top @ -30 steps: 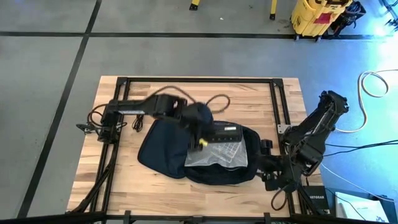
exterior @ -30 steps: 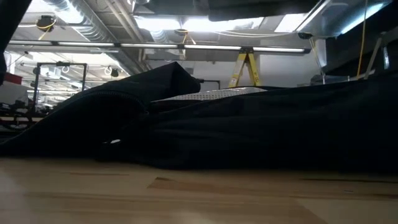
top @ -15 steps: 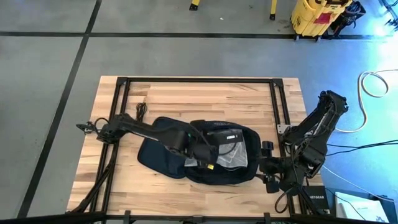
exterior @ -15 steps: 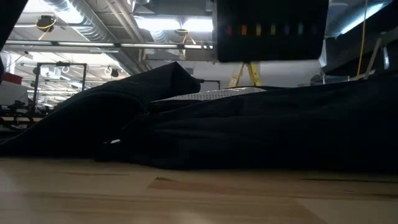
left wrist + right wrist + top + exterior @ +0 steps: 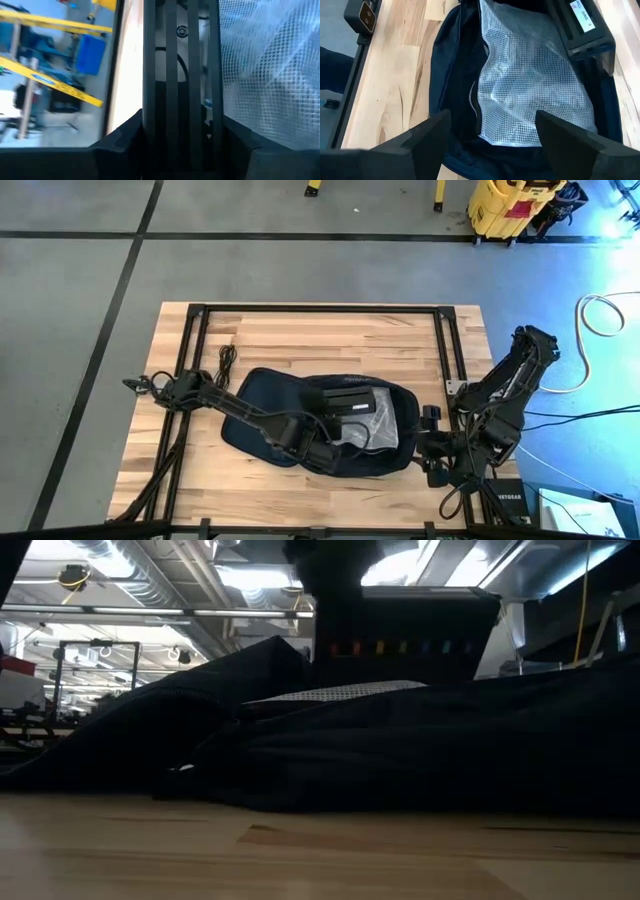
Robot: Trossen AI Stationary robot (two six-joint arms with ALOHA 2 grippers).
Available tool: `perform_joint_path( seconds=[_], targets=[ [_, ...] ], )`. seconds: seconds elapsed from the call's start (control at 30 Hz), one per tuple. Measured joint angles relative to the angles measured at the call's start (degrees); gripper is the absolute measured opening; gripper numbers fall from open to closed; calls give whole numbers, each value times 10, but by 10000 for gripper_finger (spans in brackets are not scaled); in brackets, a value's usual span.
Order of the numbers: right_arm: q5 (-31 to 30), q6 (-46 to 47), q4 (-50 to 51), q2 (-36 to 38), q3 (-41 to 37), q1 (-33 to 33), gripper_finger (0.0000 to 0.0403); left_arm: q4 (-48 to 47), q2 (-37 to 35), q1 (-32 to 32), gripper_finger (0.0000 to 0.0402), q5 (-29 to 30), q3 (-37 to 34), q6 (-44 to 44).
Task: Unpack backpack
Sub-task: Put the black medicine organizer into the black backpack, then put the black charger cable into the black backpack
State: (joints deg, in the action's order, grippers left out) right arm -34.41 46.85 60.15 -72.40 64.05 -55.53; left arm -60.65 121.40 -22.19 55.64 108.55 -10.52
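While the left arm is reaching in from the left edge of the wooden surface (image 5: 180, 470), its left hand (image 5: 322, 442) is sitting low over the front of the open backpack (image 5: 250, 415), which is lying flat near the middle of the surface. From the left wrist view, the fingers are pressing against a black ribbed device (image 5: 180, 75), apparently clamping it, though the grip itself is partly hidden. That same black box (image 5: 347, 399) is being held in the air above the mouth of the bag in the high view, just beside a white mesh pouch (image 5: 378, 425) with a dark cable curling over it.

Further right, the right hand (image 5: 490, 135) is waiting at the right edge of the surface, its fingers spread wide and holding nothing, looking across at the mesh pouch and the backpack's dark lining.

Judging from here, the main risk is snagging: if the box is lifted higher, the cable or the mesh could be dragged along with it, or the soft bag could rise off the surface because nothing is pinning it down. A shallow grip on the ribbed casing could also be slipping.

As for writing, a pale label (image 5: 582, 14) is showing on the box, but its characters are too small to read with confidence.
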Motion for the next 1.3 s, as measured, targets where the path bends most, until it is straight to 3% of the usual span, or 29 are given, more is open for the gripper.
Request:
perform_joint_path(
  seconds=[0.17, 0.57, 0.8, 0.93, 1.17, 1.3],
  targets=[
    [-5, 1, 0, 0, 0, 0, 275, -2, 0, -8, 160, 39, -40, 14],
    [-11, 0, 1, 0, 0, 0, 275, 7, 1, -39, 160, 105, -128, -91],
    [-19, -1, 0, 0, 0, 0, 275, 16, 1, -45, 160, 90, -158, -110],
    [-19, -1, -1, 0, 0, 1, 275, 17, 1, -33, 161, 39, -162, -141],
    [-18, -1, -1, 0, 0, 1, 275, 26, -1, -30, 301, -47, -162, -144],
    [-15, -2, 0, 0, 0, 1, 275, 27, -4, -41, 335, -82, -134, -119]
  ],
)
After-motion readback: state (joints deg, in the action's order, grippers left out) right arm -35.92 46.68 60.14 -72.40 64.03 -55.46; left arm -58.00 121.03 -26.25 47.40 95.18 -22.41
